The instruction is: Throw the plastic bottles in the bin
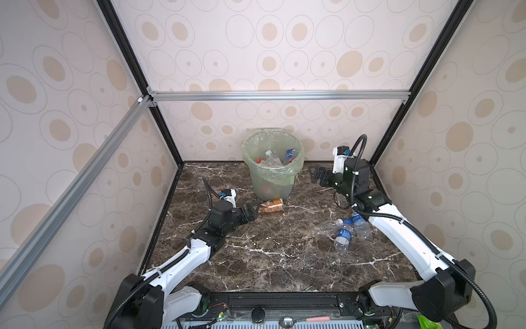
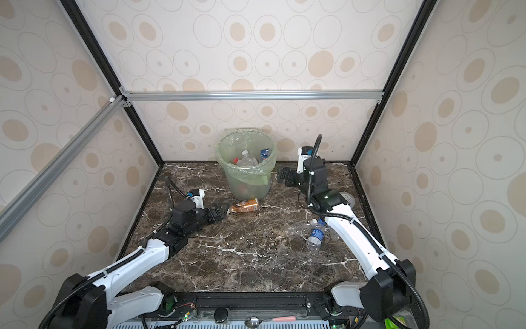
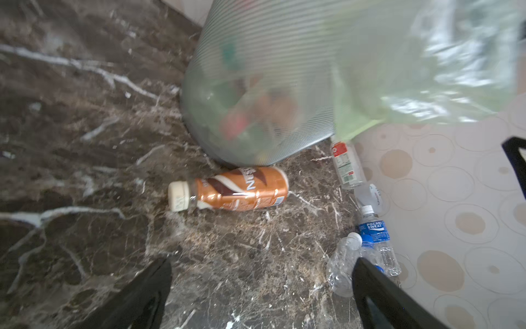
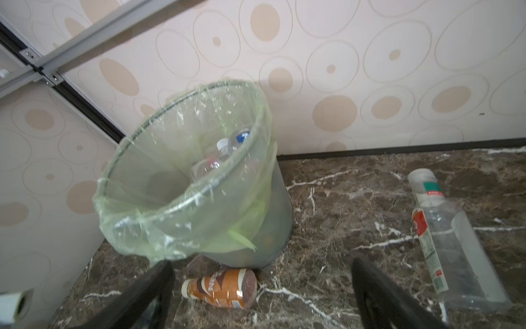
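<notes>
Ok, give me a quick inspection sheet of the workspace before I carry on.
Surface: dark marble-look tabletop.
Job's things: bin upright at the back, bottles inside; brown-labelled bottle lying at its foot; clear bottles lying by the right arm.
Clutter: roll of clear tape near the right wall; spoon at the front edge.
Grippers: left tool open, near the brown-labelled bottle's cap; right tool open, empty, beside the bin.
Cables: black conduits along both arms.
Surroundings: patterned panels, aluminium frame.

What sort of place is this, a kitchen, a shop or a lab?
Probably a robot test booth, not a real room: left arm and right arm rise from its front edge, patterned panels on an aluminium frame box in a marble-look tabletop, and plastic bottles lie near a lined bin.
</notes>
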Action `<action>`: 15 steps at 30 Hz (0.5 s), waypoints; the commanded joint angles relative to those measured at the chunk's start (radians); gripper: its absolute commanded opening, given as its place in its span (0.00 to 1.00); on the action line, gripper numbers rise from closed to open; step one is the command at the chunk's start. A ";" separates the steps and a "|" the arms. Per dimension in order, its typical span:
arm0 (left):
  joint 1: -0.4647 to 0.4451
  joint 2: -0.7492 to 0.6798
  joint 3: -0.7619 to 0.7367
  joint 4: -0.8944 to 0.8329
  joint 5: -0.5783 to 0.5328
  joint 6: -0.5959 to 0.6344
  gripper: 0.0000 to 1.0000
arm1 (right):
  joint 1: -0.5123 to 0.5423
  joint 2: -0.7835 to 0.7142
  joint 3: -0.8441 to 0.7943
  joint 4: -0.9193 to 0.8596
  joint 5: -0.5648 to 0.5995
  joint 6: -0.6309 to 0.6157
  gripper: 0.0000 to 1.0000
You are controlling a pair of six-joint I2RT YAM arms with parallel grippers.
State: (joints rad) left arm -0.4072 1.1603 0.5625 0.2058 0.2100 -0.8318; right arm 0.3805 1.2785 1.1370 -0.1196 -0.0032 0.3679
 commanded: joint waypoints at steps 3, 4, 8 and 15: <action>0.049 0.133 0.025 0.015 0.059 -0.050 0.99 | 0.005 -0.031 -0.187 0.088 -0.097 0.056 1.00; 0.051 0.153 0.034 0.011 0.049 -0.041 0.98 | 0.005 -0.030 -0.212 0.099 -0.105 0.066 1.00; 0.051 0.214 0.068 0.012 -0.007 -0.003 0.97 | 0.005 -0.020 -0.293 0.159 -0.144 0.099 1.00; 0.051 0.335 0.143 0.066 -0.026 0.050 0.97 | 0.005 0.033 -0.322 0.200 -0.212 0.094 1.00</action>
State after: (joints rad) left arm -0.3637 1.4696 0.6548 0.2241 0.2054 -0.8219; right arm 0.3805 1.2980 0.8333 0.0231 -0.1715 0.4522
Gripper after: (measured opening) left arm 0.970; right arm 0.996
